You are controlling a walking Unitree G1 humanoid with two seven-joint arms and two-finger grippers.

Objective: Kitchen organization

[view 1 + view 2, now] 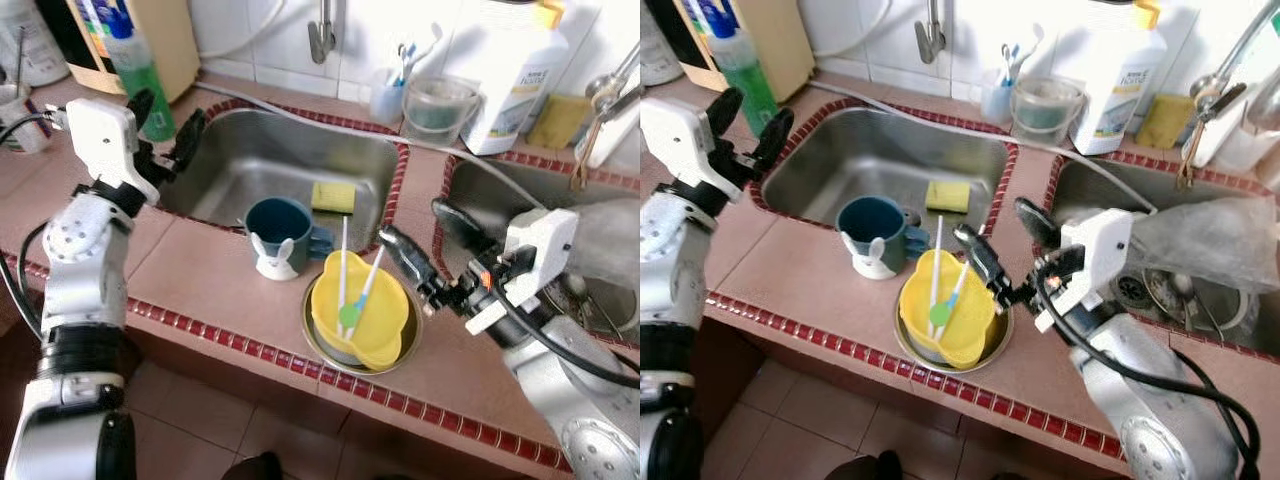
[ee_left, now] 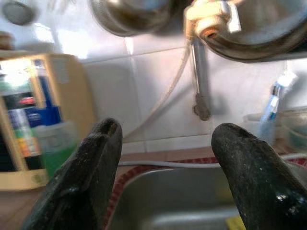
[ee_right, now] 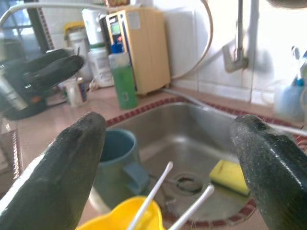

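The yellow bowl (image 1: pixel 361 312) sits in a metal dish (image 1: pixel 318 345) on the near tabletop (image 1: pixel 205 275), just left of the right hand (image 1: pixel 416 236), which is open and empty and clearly the nearer one. Two spoons (image 1: pixel 343 275) stand in it, handles leaning far and right. The left hand (image 1: pixel 165 125), open too, hovers over the sink's (image 1: pixel 270 160) far-left rim; what lies under the bowl is hidden.
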